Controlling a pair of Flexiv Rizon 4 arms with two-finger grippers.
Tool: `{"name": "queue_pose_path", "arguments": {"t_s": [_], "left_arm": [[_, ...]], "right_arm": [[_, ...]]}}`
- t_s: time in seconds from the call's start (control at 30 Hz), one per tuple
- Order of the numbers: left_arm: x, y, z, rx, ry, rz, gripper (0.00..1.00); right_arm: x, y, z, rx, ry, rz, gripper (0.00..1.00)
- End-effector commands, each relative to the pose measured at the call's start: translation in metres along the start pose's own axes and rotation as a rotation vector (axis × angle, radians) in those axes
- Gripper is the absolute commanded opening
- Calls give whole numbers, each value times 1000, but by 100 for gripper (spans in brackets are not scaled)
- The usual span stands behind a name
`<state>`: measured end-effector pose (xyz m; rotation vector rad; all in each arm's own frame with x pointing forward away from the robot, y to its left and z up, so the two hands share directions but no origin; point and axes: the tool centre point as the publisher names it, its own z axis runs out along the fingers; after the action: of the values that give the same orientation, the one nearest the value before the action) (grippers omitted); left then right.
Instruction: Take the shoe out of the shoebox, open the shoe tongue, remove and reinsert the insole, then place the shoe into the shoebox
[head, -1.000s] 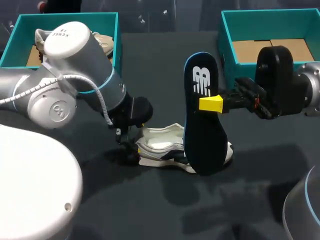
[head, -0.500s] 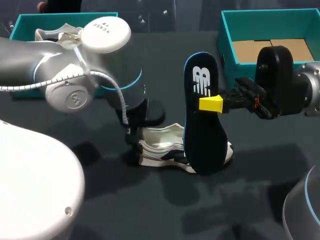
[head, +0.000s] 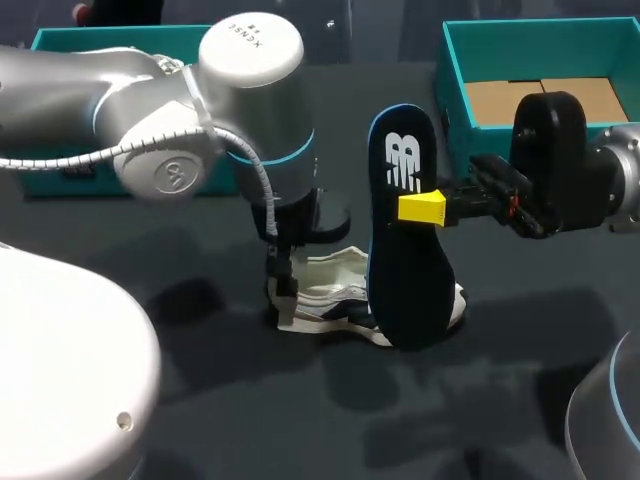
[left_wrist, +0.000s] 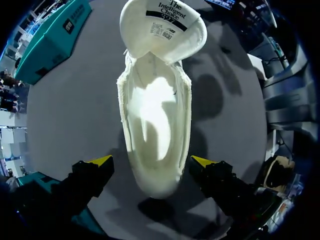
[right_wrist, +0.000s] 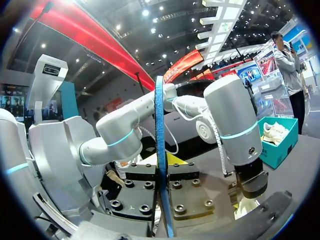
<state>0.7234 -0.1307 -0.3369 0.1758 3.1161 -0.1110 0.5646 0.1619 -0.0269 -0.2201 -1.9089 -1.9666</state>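
- Left gripper (left_wrist: 152, 162): jaws wide open, one yellow tip on either side of the heel of the white shoe (left_wrist: 155, 115). There is a visible gap on both sides, so nothing is clamped.
- Right gripper (head: 415, 208): closed on the dark insole (head: 405, 230), pinching it about mid-length. The insole stands nearly upright, and the right wrist view shows it edge-on between the fingers.
- The shoe lies on its sole on the dark table (head: 300, 420), between the two arms and well outside both boxes. Its tongue (left_wrist: 162, 30) is folded forward and the mouth gapes open, with no insole inside.
- The insole's lower end hangs in front of the shoe's toe half in the head view. I can't tell whether they touch.
- Further out, the right shoebox (head: 455, 110) shows its brown cardboard floor. The left shoebox (right_wrist: 280, 145) holds another white shoe.
- Reinsertion looks like the next step, and here are the risks as I judge them:
  - With the heel unclamped, a push from the insole could slide the shoe along the table.
  - A single pinch on a long, floppy insole could let it pivot or buckle at the mouth.
  - The tongue could flop back and block the way in.
  - The insole could fold short of the toe and end up bunched.
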Motion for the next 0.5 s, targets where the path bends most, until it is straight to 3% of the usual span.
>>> {"name": "queue_pose_path", "arguments": {"t_s": [0.03, 0.3, 0.5], "left_arm": [[-6, -10, -12, -10, -2, 8, 100], [-25, -37, -11, 2, -42, 15, 100], [-31, -53, 2, 17, -39, 38, 100]], "right_arm": [[1, -1, 1, 0, -3, 1, 0], [1, -1, 1, 0, -3, 1, 0], [1, -1, 1, 0, -3, 1, 0]]}}
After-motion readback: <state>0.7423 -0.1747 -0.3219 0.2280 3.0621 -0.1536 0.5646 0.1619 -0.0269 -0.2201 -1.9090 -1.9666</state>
